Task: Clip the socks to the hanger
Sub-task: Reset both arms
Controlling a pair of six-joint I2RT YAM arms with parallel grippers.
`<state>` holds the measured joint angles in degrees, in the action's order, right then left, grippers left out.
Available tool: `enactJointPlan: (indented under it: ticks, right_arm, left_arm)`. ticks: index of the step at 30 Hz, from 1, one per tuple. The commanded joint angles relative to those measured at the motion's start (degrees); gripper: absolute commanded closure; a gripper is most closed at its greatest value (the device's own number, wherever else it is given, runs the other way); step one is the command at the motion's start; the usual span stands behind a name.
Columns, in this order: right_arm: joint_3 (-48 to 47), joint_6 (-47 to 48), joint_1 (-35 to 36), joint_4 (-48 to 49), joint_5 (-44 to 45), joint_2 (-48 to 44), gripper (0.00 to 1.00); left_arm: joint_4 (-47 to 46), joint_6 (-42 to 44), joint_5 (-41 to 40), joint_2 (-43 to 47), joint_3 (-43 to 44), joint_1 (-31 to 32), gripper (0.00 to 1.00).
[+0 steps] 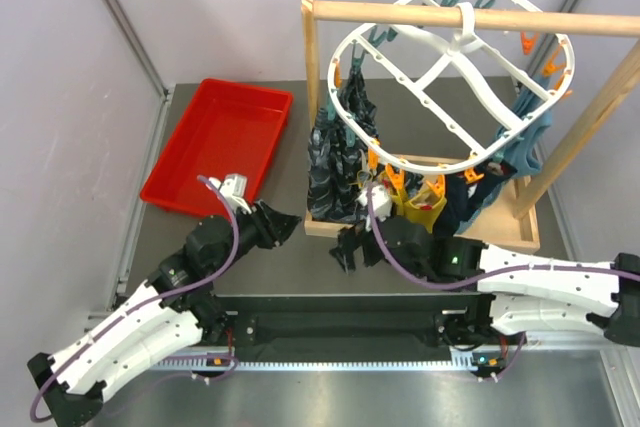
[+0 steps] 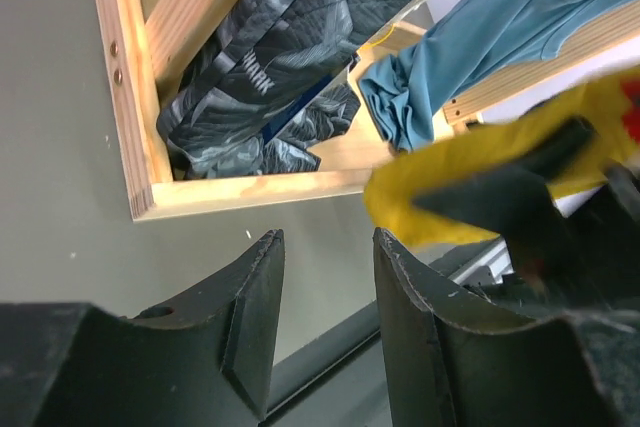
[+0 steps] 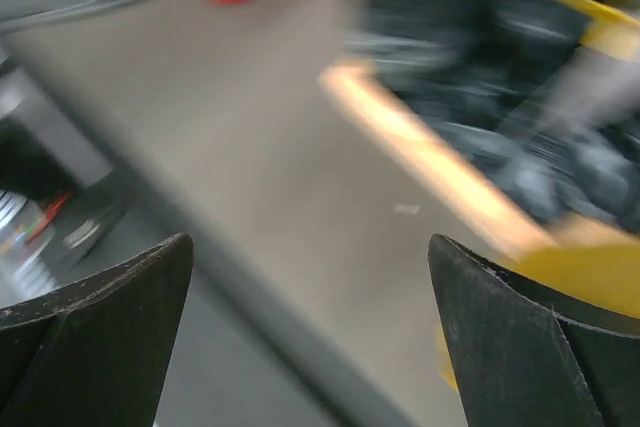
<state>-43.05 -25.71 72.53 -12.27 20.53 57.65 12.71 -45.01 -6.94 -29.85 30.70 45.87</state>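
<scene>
Where the grey table (image 1: 290,272) begins on the left, a red tray (image 1: 215,137) lies well apart from the wooden rack (image 1: 430,15). Just right of the tray's near corner, the left gripper (image 1: 288,223) hangs over the table, pointed toward the rack's base. Its wrist view shows the left gripper (image 2: 328,239) partly open, with a clear gap between the two fingers and nothing in it.

Next comes a dark patterned cloth (image 1: 335,162), draped from the left rim of the hanger (image 1: 463,37) down into the base frame. In front of the base's near rail, the right gripper (image 1: 352,247) hangs well above the table. Its own blurred view shows the right gripper (image 3: 310,242) spread wide and holding nothing, with yellow beside the right finger.

The hanger, a white oval with orange and teal pegs, hangs tilted from the rack's rod by its hook. At its near rim a yellow sock (image 1: 425,202) hangs beneath orange pegs, up and to the right of the right gripper. In the left wrist view the yellow sock (image 2: 470,182) has a blurred dark shape across it.

A dark piece (image 1: 458,202) hangs just right of the yellow sock; whether it is a navy sock cannot be told. Farthest right, a teal-blue cloth (image 1: 525,142) hangs from the hanger's right rim.
</scene>
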Motion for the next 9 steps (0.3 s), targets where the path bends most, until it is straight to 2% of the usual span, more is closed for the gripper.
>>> enactJointPlan:
  ticks: [1, 6, 9]
  right_arm:
    - [4.4, -6.5, -3.4, 5.4, 7.6, -3.1, 0.00]
    - [11.5, -8.2, -3.5, 9.2, 8.6, -7.4, 0.00]
    - [17.4, -7.3, -3.5, 11.1, 10.1, -13.6, 0.00]
  left_arm:
    - [-3.6, -3.5, 0.4, 2.2, -2.4, 0.1, 0.54]
    - [-5.7, -5.4, 2.0, 4.4, -5.7, 0.2, 0.54]
    - [-9.0, -6.4, 4.3, 5.3, -7.8, 0.2, 0.54]
